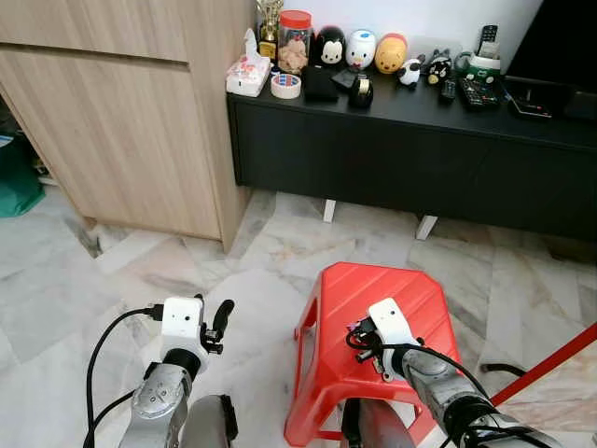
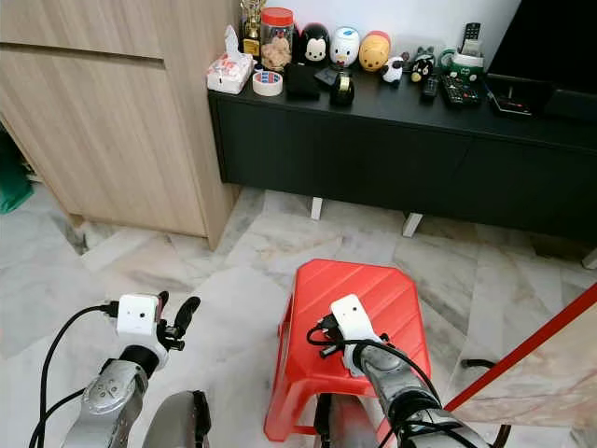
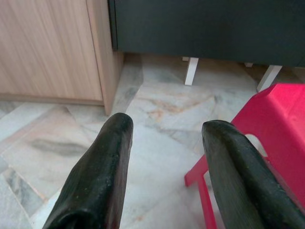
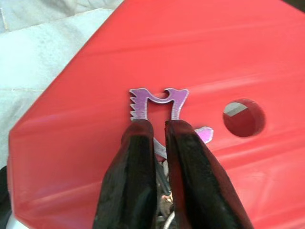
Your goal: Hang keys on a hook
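Note:
My right gripper (image 4: 157, 125) is shut on a bunch of keys (image 4: 157, 99), pinching them just behind a flat purple charm with a toothed edge. Metal rings and further keys hang dimly between the fingers. The gripper hovers low over the top of a red plastic stool (image 1: 403, 291), close to the stool's round centre hole (image 4: 243, 117). My left gripper (image 3: 167, 125) is open and holds nothing, raised above the marble floor to the left of the stool, pointing toward the cabinet corner.
A wooden cabinet (image 1: 121, 112) stands at the left. A low black console (image 1: 401, 149) runs along the back wall, carrying a tissue box (image 1: 247, 75), tape roll (image 1: 285, 85), jar, figurines and remotes. A red bar (image 1: 550, 359) slants at the lower right.

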You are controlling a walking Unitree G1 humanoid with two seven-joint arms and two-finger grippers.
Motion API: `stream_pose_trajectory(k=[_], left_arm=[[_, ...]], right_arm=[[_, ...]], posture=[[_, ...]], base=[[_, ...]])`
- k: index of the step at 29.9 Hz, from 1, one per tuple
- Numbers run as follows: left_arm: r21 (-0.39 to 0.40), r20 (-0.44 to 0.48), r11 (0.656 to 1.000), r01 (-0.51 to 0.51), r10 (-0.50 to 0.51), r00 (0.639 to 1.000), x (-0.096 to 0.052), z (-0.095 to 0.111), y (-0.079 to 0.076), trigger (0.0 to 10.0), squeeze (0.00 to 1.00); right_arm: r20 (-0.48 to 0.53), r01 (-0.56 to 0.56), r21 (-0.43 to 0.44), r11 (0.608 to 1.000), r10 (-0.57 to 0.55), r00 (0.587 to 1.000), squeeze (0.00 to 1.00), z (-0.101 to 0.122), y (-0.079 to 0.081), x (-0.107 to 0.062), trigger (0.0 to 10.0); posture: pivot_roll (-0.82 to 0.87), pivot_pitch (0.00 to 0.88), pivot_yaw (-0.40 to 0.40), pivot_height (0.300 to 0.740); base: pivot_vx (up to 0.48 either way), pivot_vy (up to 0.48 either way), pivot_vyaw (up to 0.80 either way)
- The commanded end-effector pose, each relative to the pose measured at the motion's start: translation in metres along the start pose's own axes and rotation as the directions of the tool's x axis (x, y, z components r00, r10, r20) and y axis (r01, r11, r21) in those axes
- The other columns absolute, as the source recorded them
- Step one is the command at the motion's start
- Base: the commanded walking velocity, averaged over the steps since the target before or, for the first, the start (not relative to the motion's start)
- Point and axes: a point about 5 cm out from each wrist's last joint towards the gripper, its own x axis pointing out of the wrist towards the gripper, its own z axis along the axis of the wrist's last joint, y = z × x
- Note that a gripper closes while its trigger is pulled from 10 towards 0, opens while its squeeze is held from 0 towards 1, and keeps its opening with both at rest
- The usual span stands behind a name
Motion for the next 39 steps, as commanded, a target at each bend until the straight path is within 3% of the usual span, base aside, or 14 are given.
stream_pose_trajectory(k=[1,12,13,14,15,39], left_arm=[[0.005,-0.004,1.0,0.007,-0.007,1.0,0.001,-0.001,-0.001,10.0,0.0],[0.006,-0.008,1.0,0.014,-0.014,1.0,0.002,-0.002,-0.001,10.0,0.0],[0.008,-0.01,1.0,0.016,-0.016,1.0,0.002,-0.002,0.0,10.0,0.0],[0.009,-0.011,1.0,0.016,-0.016,1.0,0.002,-0.002,0.0,10.0,0.0],[0.01,-0.012,1.0,0.017,-0.017,1.0,0.002,-0.002,0.0,10.0,0.0],[0.016,-0.019,0.999,0.03,-0.03,0.999,0.003,-0.003,0.0,10.0,0.0]], right_arm=[[0.001,0.023,0.013,1.0,-0.023,1.0,1.0,0.0,-0.009,-0.002,10.0],[-0.044,0.028,0.011,1.0,-0.028,0.999,1.0,-0.001,-0.016,-0.004,10.0],[-0.069,0.017,0.029,0.999,-0.015,0.998,0.46,-0.004,-0.014,-0.004,10.0],[-0.077,0.013,0.036,0.999,-0.01,0.997,0.46,-0.006,-0.013,-0.004,10.0],[-0.086,0.009,0.028,1.0,-0.007,0.996,0.0,-0.007,-0.012,-0.004,10.0],[-0.176,0.033,0.033,0.999,-0.027,0.984,0.0,-0.02,-0.012,-0.006,10.0]], posture=[[0.09,0.048,-0.09,0.594],[0.09,0.048,-0.088,0.594],[0.09,0.048,-0.086,0.594],[0.09,0.048,-0.086,0.594],[0.09,0.048,-0.086,0.594],[0.1,0.042,-0.084,0.594]], base=[[0.0,0.0,0.0],[0.0,0.0,0.0],[0.0,0.0,0.0],[0.0,0.0,0.0],[0.0,0.0,0.0],[0.0,0.0,0.0]])
